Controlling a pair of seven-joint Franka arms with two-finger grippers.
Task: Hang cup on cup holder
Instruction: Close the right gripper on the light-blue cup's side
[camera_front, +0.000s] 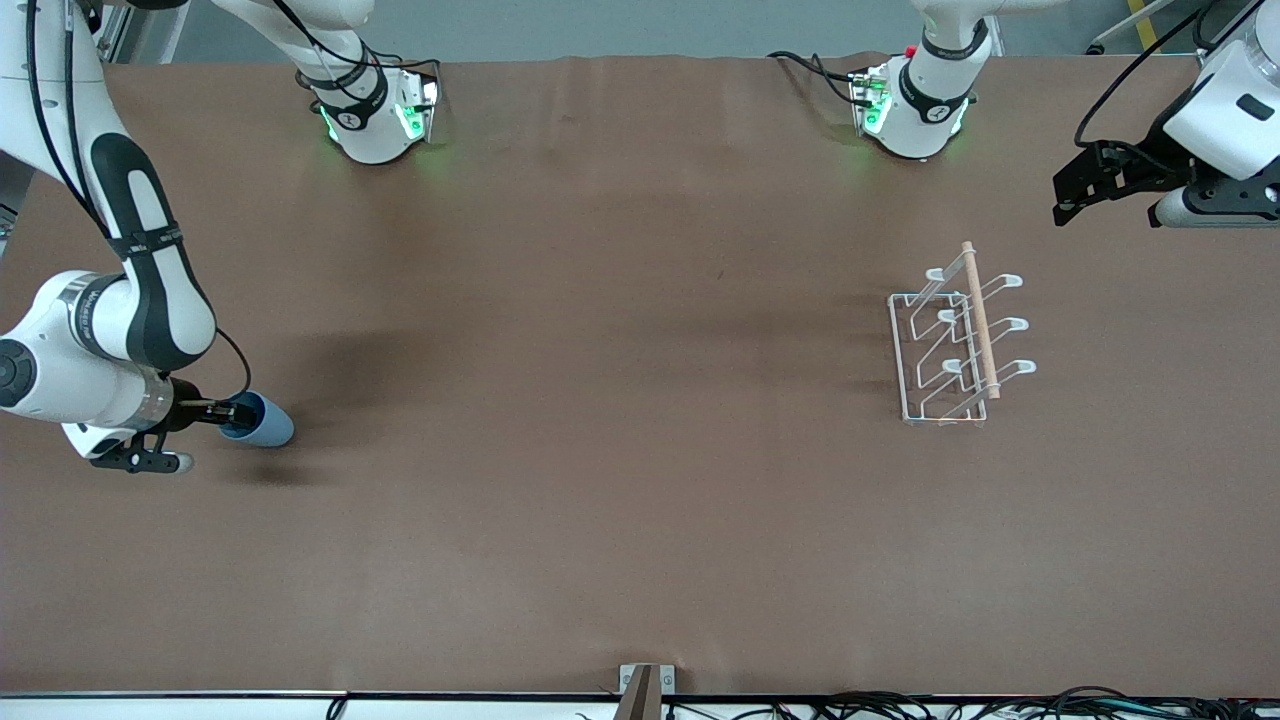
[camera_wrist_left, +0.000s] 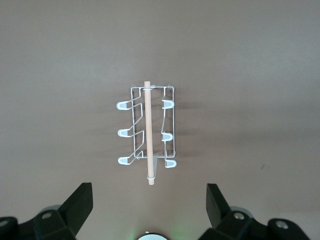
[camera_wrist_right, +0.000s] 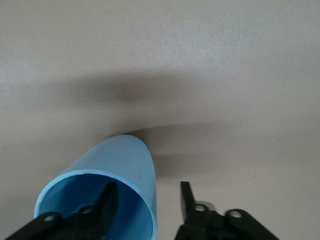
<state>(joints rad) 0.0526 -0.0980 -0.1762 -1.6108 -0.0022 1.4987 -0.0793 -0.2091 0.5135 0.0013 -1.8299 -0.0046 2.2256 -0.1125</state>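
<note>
The light-blue cup (camera_front: 262, 421) stands upright on the brown table at the right arm's end, its mouth toward my right gripper (camera_front: 222, 411). In the right wrist view my right gripper (camera_wrist_right: 148, 188) is open. One finger is inside the cup (camera_wrist_right: 117, 165) and the other is outside its wall, with a gap showing between that finger and the wall. The white wire cup holder (camera_front: 955, 340) with its wooden rod stands toward the left arm's end. My left gripper (camera_front: 1078, 196) is open and empty in the air, and the cup holder (camera_wrist_left: 147, 132) shows below it in the left wrist view.
The two arm bases (camera_front: 375, 115) (camera_front: 915, 110) stand along the table's edge farthest from the front camera. A small bracket (camera_front: 645, 685) and cables lie at the edge nearest to that camera. Bare brown table stretches between the cup and the cup holder.
</note>
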